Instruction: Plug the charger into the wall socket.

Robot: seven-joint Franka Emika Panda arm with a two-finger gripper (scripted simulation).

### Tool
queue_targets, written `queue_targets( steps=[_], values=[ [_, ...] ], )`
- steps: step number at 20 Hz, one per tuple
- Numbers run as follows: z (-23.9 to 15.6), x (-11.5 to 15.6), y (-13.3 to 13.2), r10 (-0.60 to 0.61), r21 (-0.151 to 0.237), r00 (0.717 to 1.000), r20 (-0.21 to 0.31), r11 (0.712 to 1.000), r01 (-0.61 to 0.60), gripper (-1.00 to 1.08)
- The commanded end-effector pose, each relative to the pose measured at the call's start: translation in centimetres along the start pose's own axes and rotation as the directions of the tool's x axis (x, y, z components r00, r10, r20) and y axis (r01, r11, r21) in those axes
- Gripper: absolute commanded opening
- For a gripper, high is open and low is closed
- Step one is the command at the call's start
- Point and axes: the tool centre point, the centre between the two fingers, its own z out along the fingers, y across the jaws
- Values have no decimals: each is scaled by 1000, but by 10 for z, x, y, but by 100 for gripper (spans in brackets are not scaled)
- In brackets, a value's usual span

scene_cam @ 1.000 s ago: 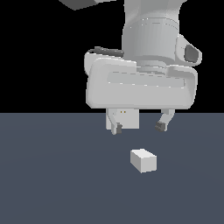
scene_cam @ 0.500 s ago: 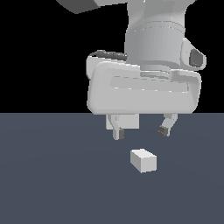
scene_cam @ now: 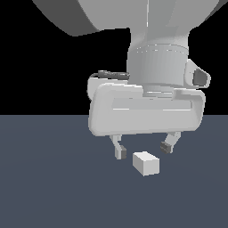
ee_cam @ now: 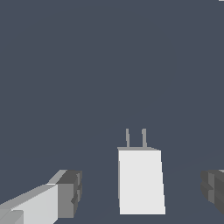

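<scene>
The task is at its beginning: the charger [scene_cam: 146,163] lies free on the dark floor [scene_cam: 49,187], its two prongs [ee_cam: 135,138] pointing away from the wrist. The gripper [scene_cam: 142,150] hangs wide open just above the charger, holding nothing. Grasping, carrying and plugging remain; the wall socket is not in view.

exterior view low and close, facing the arm head-on across the floor [scene_cam: 44,191], wrist view looking straight down between the fingers [ee_cam: 65,197], both share the charger [scene_cam: 146,163] [ee_cam: 141,181], prongs at 12 o'clock
</scene>
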Motion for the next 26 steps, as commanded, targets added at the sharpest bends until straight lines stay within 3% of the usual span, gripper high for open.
queue_targets(
  steps=[1, 8, 9, 26],
  values=[
    [10, -2, 0, 0, 0, 1000, 0, 1000, 0, 100],
    [22, -4, 0, -1, 0, 1000, 0, 1000, 1, 100],
    [22, -4, 0, -1, 0, 1000, 0, 1000, 1, -100],
    [10, 6, 0, 22, -3, 1000, -1, 1000, -22, -100]
  ],
)
